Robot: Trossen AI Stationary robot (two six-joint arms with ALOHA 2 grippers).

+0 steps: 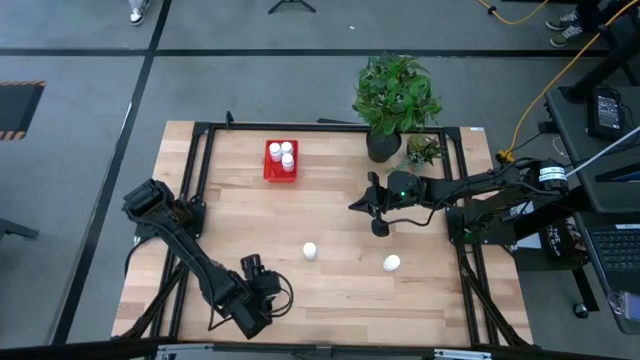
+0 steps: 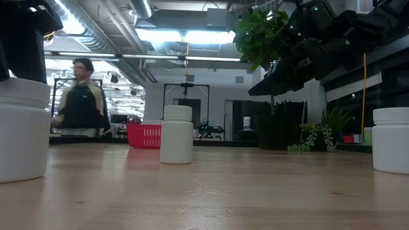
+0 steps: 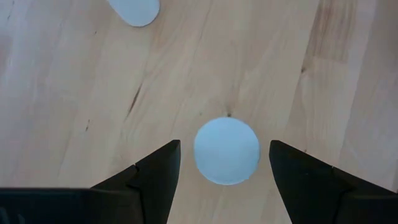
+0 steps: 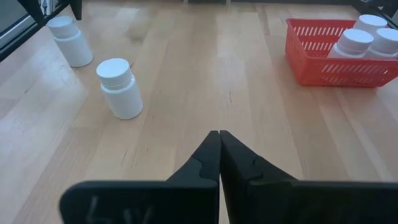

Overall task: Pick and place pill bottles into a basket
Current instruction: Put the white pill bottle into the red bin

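Red basket (image 1: 281,163) at eleven o'clock holds three pill bottles (image 1: 282,153). Left gripper (image 3: 224,165) at seven o'clock stands spread around a bottle (image 3: 226,151). Right gripper (image 4: 219,163), pressed together, hovers at two o'clock.

A large leafy potted plant (image 1: 392,100) in a dark pot stands at the far edge of the light wooden table (image 1: 330,290), right of centre, with a smaller green plant (image 1: 424,150) just to its right. Past the table's right side a yellow cable (image 1: 560,70) runs across the grey floor toward a dark desk holding a laptop (image 1: 617,245). In the low view a person (image 2: 80,102) in a dark top with light sleeves, carrying what may be a backpack, is in the room behind the table, on the left.
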